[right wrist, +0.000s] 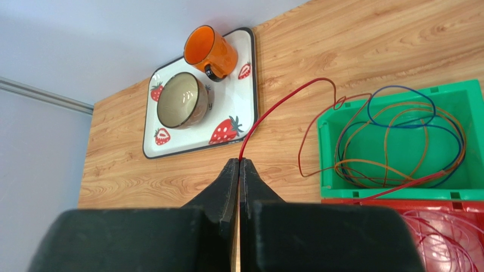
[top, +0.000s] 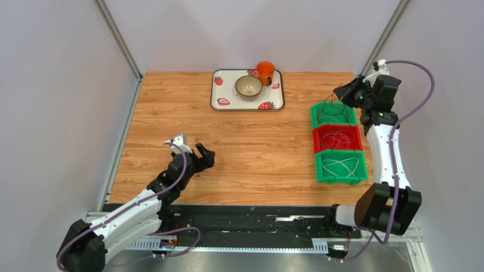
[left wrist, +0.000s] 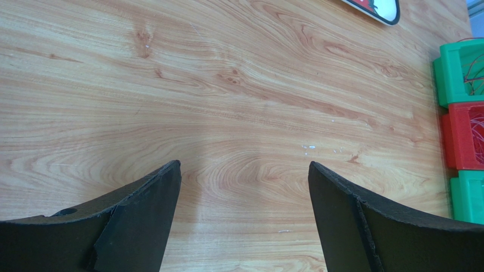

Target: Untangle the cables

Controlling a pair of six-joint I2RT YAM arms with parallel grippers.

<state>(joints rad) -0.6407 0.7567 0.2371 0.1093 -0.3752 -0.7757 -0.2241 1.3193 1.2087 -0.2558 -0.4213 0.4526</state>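
Observation:
My right gripper [right wrist: 239, 160] is shut on a thin red cable [right wrist: 272, 107], which runs up from the fingertips, arcs right and drops into the far green bin [right wrist: 397, 190]. In that bin lies a loose tangle of blue, orange and dark cables [right wrist: 397, 141]. From above, the right gripper [top: 341, 90] hangs over the far edge of this bin [top: 313, 116]. The red bin [top: 316, 139] holds red cables [top: 339, 139], and the near green bin [top: 319, 170] holds white cables [top: 341, 166]. My left gripper [top: 205, 154] is open over bare wood, its fingers [left wrist: 153, 198] wide apart and empty.
A strawberry-patterned tray [top: 217, 96] at the back centre carries a bowl [top: 249, 86] and an orange mug [top: 265, 71]. The three bins stand in a column along the right edge of the table. Walls and metal posts close in the back and sides.

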